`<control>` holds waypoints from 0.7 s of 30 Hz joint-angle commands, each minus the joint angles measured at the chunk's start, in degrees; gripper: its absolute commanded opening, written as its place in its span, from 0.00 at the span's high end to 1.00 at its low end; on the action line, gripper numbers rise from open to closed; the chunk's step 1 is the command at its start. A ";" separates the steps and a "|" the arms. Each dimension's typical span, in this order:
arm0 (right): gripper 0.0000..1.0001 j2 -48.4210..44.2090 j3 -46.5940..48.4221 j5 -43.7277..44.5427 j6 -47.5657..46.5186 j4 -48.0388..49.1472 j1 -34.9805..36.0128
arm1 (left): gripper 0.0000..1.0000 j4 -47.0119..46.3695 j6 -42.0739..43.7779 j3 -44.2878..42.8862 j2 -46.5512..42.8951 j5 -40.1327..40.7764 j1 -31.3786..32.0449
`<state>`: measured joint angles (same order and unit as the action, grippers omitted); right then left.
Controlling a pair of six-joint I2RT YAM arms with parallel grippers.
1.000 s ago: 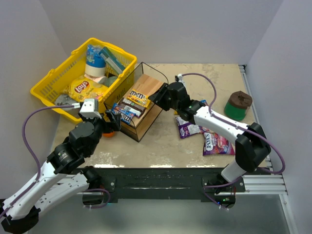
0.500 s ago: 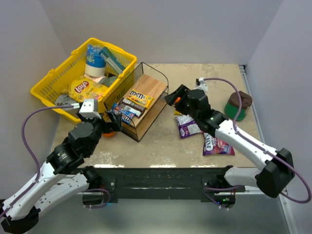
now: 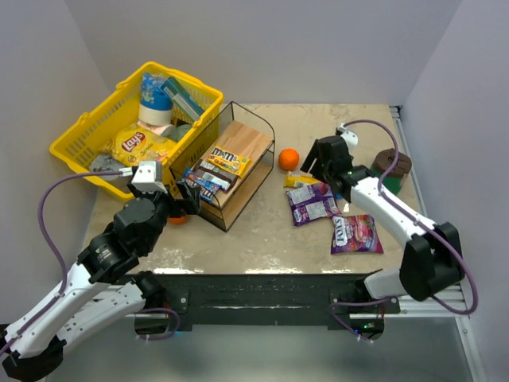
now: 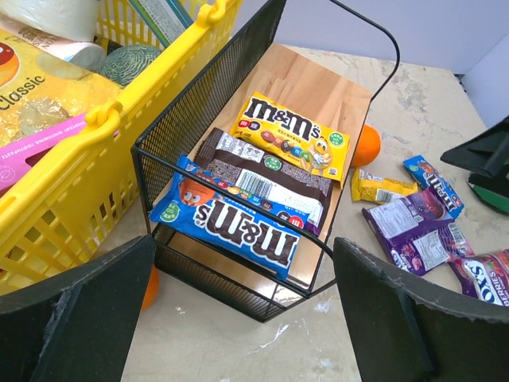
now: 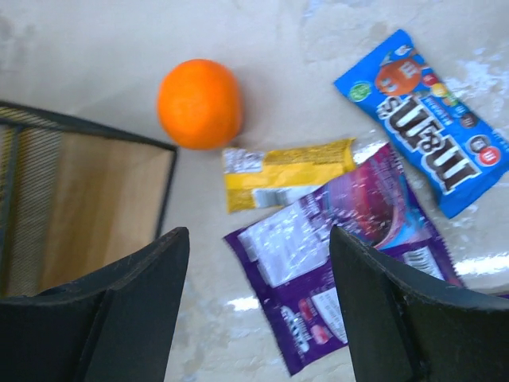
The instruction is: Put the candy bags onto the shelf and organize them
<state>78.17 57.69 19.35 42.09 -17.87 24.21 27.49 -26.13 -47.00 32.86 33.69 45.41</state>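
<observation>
Over on the right side of the tabletop, the right claw is hovering wide apart above the loose candy bags by the orange, probably lining up a pick. The left claw is gaping empty, facing the shelf where three bags are lying flat.

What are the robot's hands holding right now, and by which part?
Nothing. The left end effector and the right end effector are both open, with nothing between their fingers.
</observation>
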 commanded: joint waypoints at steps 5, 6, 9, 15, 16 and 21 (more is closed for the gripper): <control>0.27 4.28 -0.71 5.09 3.78 -2.36 -9.87 | 0.00 -1.38 -0.24 -0.02 -0.34 1.02 0.21; 0.27 2.88 -2.30 4.73 6.49 -0.61 -10.66 | 0.00 -1.38 -0.15 0.07 -0.34 1.11 0.12; 0.27 0.33 -7.41 4.46 12.04 1.77 -12.34 | 0.00 -1.56 0.11 -0.11 -0.08 1.02 0.12; 0.27 -4.68 -16.11 2.89 20.83 5.64 -14.27 | 0.00 -1.38 0.12 -0.19 0.36 1.11 0.12; 0.27 -5.13 -17.34 2.27 21.63 6.78 -14.88 | 0.00 -1.29 0.11 -0.11 0.45 1.03 0.21; 0.30 -6.19 -23.93 -0.54 25.76 15.72 -16.21 | 0.00 -1.12 -0.06 -0.11 0.27 1.11 0.12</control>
<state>73.14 37.21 20.32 62.22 -11.92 8.88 27.51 -26.11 -47.00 33.04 33.78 45.41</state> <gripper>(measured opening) 0.716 0.994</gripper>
